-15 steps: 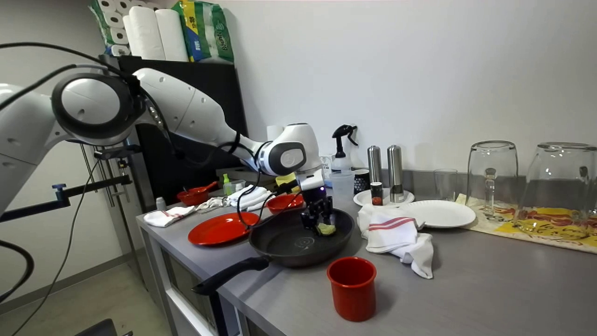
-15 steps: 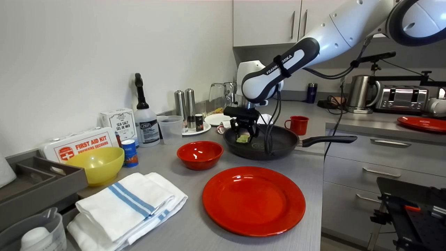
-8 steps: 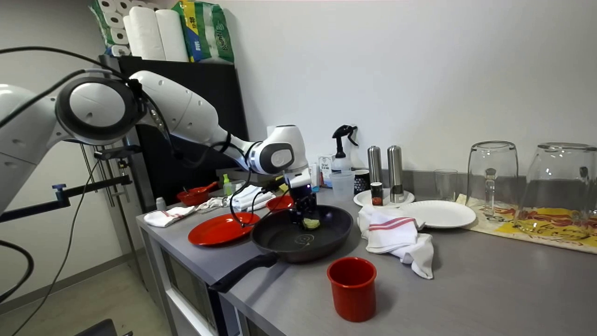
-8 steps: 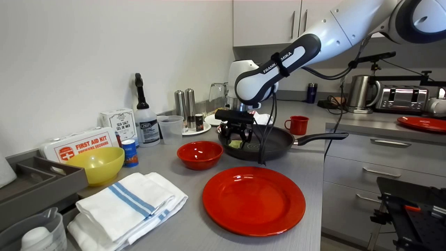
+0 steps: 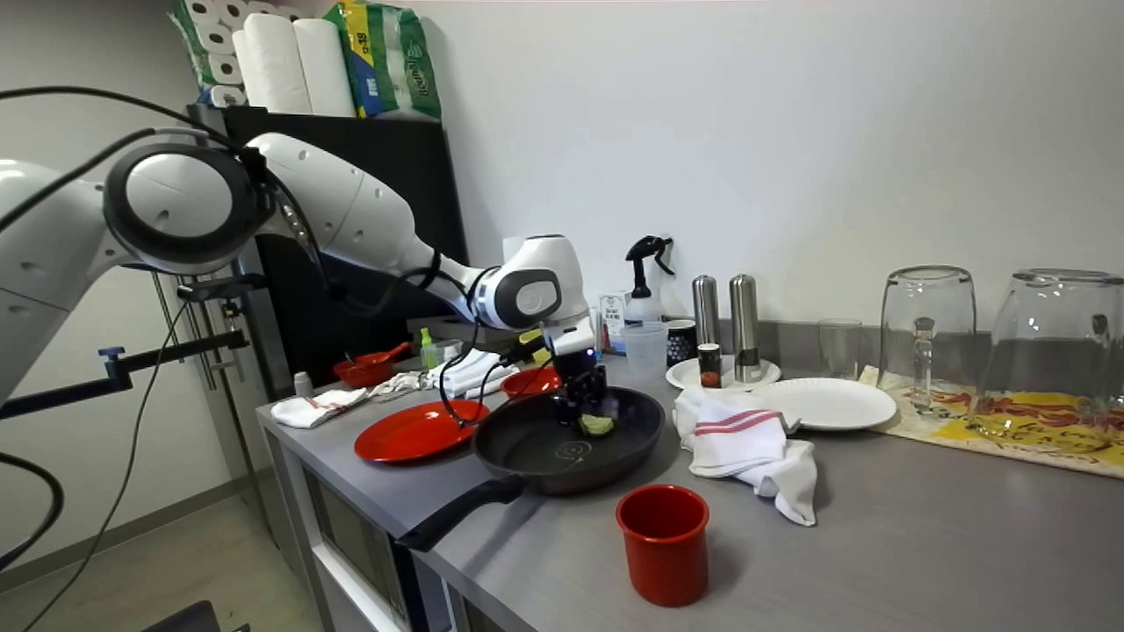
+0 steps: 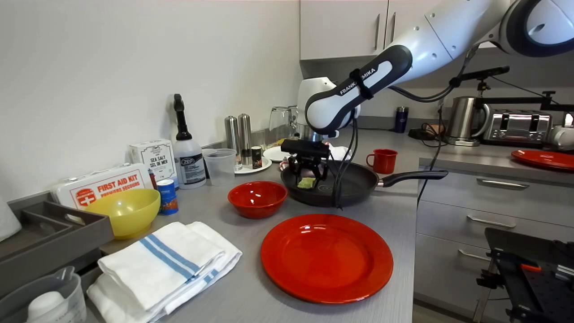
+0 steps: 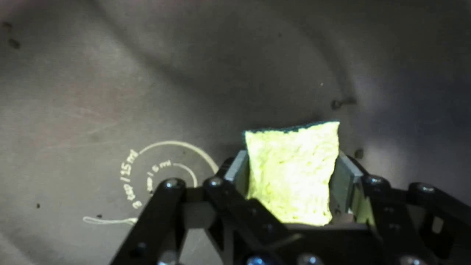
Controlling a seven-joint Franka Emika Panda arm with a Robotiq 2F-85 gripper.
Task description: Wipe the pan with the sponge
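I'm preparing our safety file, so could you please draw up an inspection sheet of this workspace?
Surface: gray counter, bearing the pan.
Job's things: dark specks in the pan; its handle appears to overhang the counter's edge. Yellow-green sponge at the pan's inside; contact hard to judge.
Clutter: red plate, red bowl, red mug and white cloth with red stripes around the pan.
Tool: shut on the sponge.
Cables: black cables hang from the arm beside the tool; whether they touch the pan cannot be told.
Surroundings: white wall, cabinets, kettle and toaster.
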